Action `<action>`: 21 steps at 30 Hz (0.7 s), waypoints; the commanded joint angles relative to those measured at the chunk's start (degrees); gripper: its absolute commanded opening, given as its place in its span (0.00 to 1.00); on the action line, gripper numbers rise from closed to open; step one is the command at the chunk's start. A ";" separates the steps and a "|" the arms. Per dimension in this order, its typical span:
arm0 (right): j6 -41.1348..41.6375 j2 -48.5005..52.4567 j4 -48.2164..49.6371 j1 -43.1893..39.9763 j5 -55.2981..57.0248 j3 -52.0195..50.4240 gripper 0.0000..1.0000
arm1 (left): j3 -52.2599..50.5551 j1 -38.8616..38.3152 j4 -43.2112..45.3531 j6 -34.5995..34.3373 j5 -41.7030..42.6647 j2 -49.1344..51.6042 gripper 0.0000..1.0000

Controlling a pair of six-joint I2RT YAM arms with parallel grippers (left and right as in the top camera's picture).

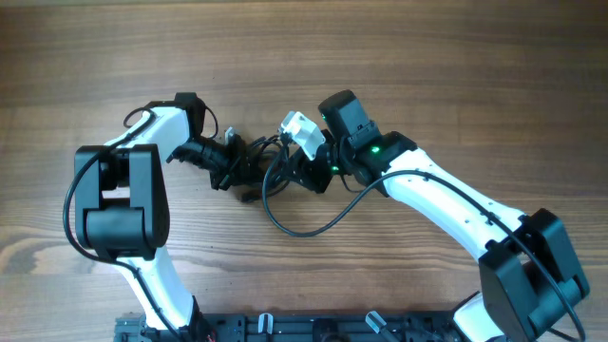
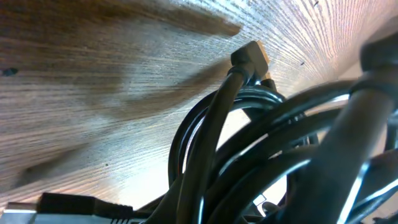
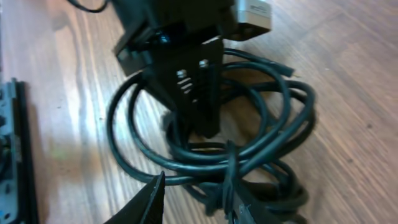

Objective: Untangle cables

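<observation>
Your two arms meet at the middle of a wooden table (image 1: 456, 57). The left arm (image 1: 142, 190) reaches in from the near left edge and the right arm (image 1: 446, 204) from the near right.

Between them lie the cables (image 1: 255, 161), a knot of thin black cords at the table's centre. The loose loop toward the near edge is your right arm's own cable.

Your right gripper (image 3: 196, 193) sits at the right side of the knot. Its fingers stand spread apart over the coiled cables (image 3: 205, 167). One cord runs up between the fingers, close to the right-hand one and clear of the left-hand finger (image 3: 152, 199). Seen from overhead, this gripper (image 1: 306, 176) is above the cords.

Your left gripper (image 1: 228, 169) is at the knot's left side. From the right wrist camera, it (image 3: 199, 106) shows as a dark block pressed down into the coils. You cannot tell from any view whether its fingers are parted or clamped.

The left wrist camera is filled with cables (image 2: 211, 143) curving close to the lens. One small plug (image 2: 252, 57) points up and away against the wood. A second plug (image 2: 68, 203) lies flat at the bottom left edge.
</observation>
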 commanded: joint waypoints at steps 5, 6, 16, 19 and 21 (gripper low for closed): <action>-1.20 1.11 -0.02 0.07 3.32 0.13 0.35 | -0.17 -0.26 -0.46 0.31 2.27 -0.33 0.04; -1.22 1.11 -0.13 0.07 3.32 0.11 0.36 | -0.17 -0.26 -0.46 0.31 2.27 -0.33 0.04; -1.03 1.14 -3.32 0.07 3.30 -0.66 0.35 | -0.17 -0.26 -0.48 0.28 2.29 -0.33 0.04; -1.14 1.14 -2.21 0.07 3.32 -0.66 0.32 | -0.17 -0.26 -0.68 0.31 2.29 -0.33 0.04; -1.14 1.14 -1.09 0.07 3.85 -0.66 0.31 | -0.17 -0.26 -0.92 0.50 2.29 -0.33 0.04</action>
